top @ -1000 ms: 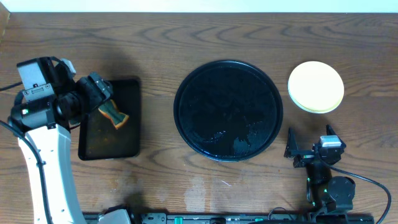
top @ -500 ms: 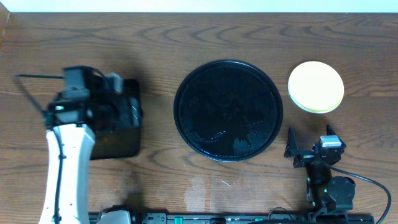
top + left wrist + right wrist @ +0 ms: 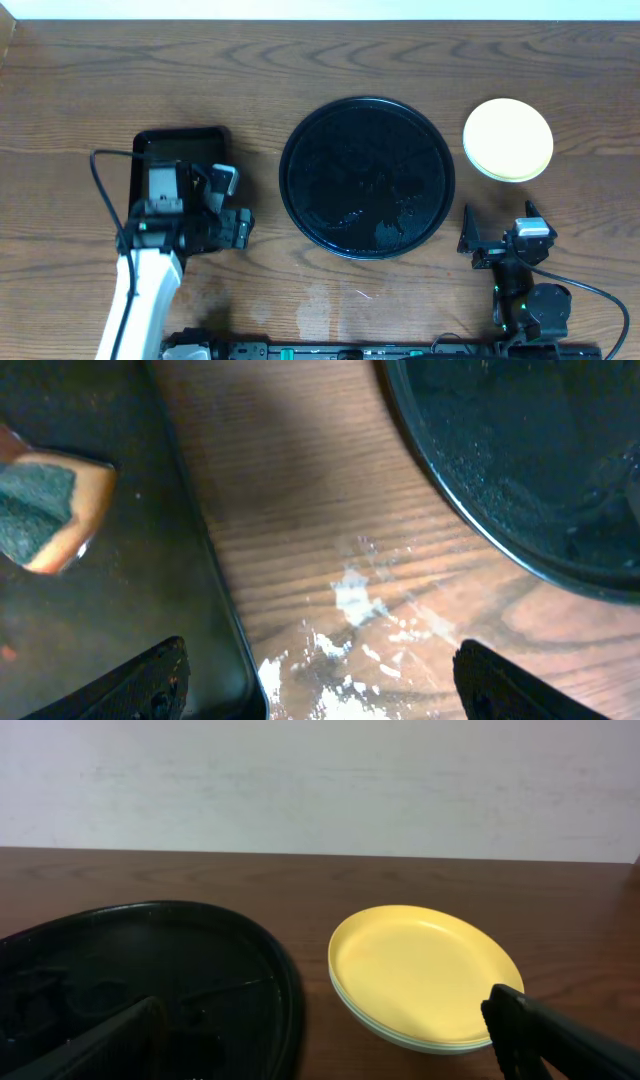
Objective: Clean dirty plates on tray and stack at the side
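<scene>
The plates (image 3: 508,139) are stacked on the wood at the back right, the pale yellow one (image 3: 425,970) on top with paler rims under it. No smear shows on the top plate. The round black tray (image 3: 366,177) holds no plates; its surface glistens (image 3: 150,960). My right gripper (image 3: 498,228) rests open near the front edge, just in front of the stack, fingers empty (image 3: 325,1040). My left gripper (image 3: 230,205) hangs open and empty (image 3: 320,690) over the gap between the rectangular tray and the round tray (image 3: 520,450).
A black rectangular tray (image 3: 180,145) lies at the left, and a sponge (image 3: 45,510) with a dark green pad rests inside it. Wet streaks (image 3: 350,600) shine on the wood between the two trays. My left arm covers the rectangular tray's front half.
My left arm has swung from the rectangular tray's back left toward the front and right, so its gripper is now over the tray's right edge. The right arm has not moved.
</scene>
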Robot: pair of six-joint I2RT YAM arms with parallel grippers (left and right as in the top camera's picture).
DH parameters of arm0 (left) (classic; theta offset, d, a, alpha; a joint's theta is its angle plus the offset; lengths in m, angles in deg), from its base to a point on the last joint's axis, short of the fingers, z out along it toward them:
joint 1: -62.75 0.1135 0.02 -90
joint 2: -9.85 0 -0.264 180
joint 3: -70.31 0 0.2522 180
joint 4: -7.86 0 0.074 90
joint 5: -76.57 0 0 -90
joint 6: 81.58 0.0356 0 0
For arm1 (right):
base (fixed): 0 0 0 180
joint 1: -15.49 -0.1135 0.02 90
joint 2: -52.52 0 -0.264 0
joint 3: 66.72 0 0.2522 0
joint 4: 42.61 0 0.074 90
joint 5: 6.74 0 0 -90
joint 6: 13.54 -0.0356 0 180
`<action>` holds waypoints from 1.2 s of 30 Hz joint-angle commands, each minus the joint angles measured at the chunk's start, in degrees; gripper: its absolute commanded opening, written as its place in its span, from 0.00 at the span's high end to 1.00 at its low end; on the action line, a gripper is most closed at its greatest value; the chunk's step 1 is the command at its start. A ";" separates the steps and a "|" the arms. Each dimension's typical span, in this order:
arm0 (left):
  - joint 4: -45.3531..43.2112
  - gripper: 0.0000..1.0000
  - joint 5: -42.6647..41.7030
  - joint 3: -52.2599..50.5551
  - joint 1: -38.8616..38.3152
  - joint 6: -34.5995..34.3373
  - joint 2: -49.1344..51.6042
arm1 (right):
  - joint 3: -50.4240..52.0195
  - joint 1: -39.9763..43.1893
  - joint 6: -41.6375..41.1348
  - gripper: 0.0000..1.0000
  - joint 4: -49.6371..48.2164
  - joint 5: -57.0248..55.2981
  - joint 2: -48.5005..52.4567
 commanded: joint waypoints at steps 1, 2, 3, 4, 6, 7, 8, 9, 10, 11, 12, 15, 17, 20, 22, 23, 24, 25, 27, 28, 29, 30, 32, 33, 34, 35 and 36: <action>-3.82 0.15 0.11 -4.59 -0.24 1.33 -4.81 | 0.13 0.63 -0.81 0.01 0.24 -0.35 -0.37; -5.53 0.15 0.11 -6.25 -0.24 1.33 -6.21 | 0.13 0.63 -0.81 0.01 0.26 -0.35 -0.37; -6.91 0.15 0.11 -7.69 -0.24 1.33 -7.37 | 0.13 0.63 -0.81 0.01 0.24 -0.35 -0.37; -8.15 0.15 0.11 -9.05 -0.24 1.33 -8.46 | 0.13 0.63 -0.81 0.01 0.24 -0.35 -0.37; -10.99 0.15 0.11 -12.20 -0.24 1.33 -10.86 | 0.13 0.63 -0.81 0.01 0.26 -0.35 -0.37; -12.46 0.15 0.11 -13.51 -0.24 1.33 -11.76 | 0.13 0.63 -0.81 0.01 0.26 -0.35 -0.37; -14.08 0.14 0.11 -14.84 -0.24 1.31 -12.63 | 0.13 0.63 -0.81 0.01 0.26 -0.35 -0.37; -15.82 0.15 0.11 -16.33 -0.24 1.31 -13.57 | 0.13 0.63 -0.81 0.01 0.24 -0.35 -0.37; -17.55 0.15 0.11 -17.70 -0.24 1.33 -14.47 | 0.13 0.63 -0.81 0.01 0.24 -0.35 -0.37; -18.78 0.15 0.11 -18.71 -0.24 1.29 -15.15 | 0.13 0.63 -0.81 0.01 0.26 -0.35 -0.37; -20.41 0.14 0.09 -20.06 -0.24 1.07 -16.02 | 0.13 0.63 -0.81 0.01 0.26 -0.35 -0.37; -25.05 0.15 0.11 -23.69 -0.24 0.87 -18.29 | 0.13 0.63 -0.81 0.01 0.26 -0.35 -0.37; -27.65 0.15 0.11 -25.68 -0.24 0.87 -19.54 | 0.13 0.63 -0.81 0.01 0.24 -0.35 -0.37; -30.99 0.15 0.09 -28.15 -0.24 0.72 -20.90 | 0.13 0.63 -0.81 0.01 0.24 -0.35 -0.37; -33.88 0.15 0.09 -30.23 -0.24 -0.66 -22.18 | 0.13 0.63 -0.81 0.01 0.24 -0.35 -0.37; -35.17 0.15 0.09 -31.21 -0.24 -0.85 -22.91 | 0.13 0.63 -0.81 0.01 0.26 -0.35 -0.37; -36.24 0.15 0.09 -32.11 -0.24 -0.85 -23.65 | 0.13 0.63 -0.81 0.01 0.26 -0.35 -0.37; -37.05 0.14 0.09 -32.89 -0.24 -0.85 -24.33 | 0.13 0.63 -0.81 0.01 0.26 -0.35 -0.37; -38.23 0.15 0.09 -34.45 -0.24 -0.85 -25.90 | 0.13 0.63 -0.81 0.01 0.26 -0.35 -0.37; -38.58 0.15 0.09 -35.04 -0.24 -0.85 -26.64 | 0.13 0.63 -0.81 0.01 0.26 -0.35 -0.37; -38.62 0.15 0.09 -35.56 -0.24 -0.85 -27.43 | 0.13 0.63 -0.81 0.01 0.26 -0.35 -0.37; -38.64 0.15 0.09 -35.98 -0.24 -0.85 -28.24 | 0.13 0.63 -0.81 0.01 0.24 -0.35 -0.37; -38.64 0.15 0.09 -36.70 -0.24 -0.85 -30.03 | 0.13 0.63 -0.81 0.01 0.26 -0.35 -0.37; -38.84 0.15 0.09 -37.11 -0.24 -0.85 -31.08 | 0.13 0.63 -0.81 0.01 0.24 -0.35 -0.37; -38.82 0.15 0.09 -37.53 -0.24 -0.87 -32.26 | 0.13 0.63 -0.83 0.01 0.26 -0.35 -0.37; -38.84 0.15 0.09 -37.99 -0.24 -0.85 -33.35 | 0.13 0.63 -0.81 0.01 0.24 -0.35 -0.37; -38.84 0.15 0.11 -38.51 -0.24 -0.85 -34.47 | 0.13 0.63 -0.81 0.01 0.26 -0.35 -0.37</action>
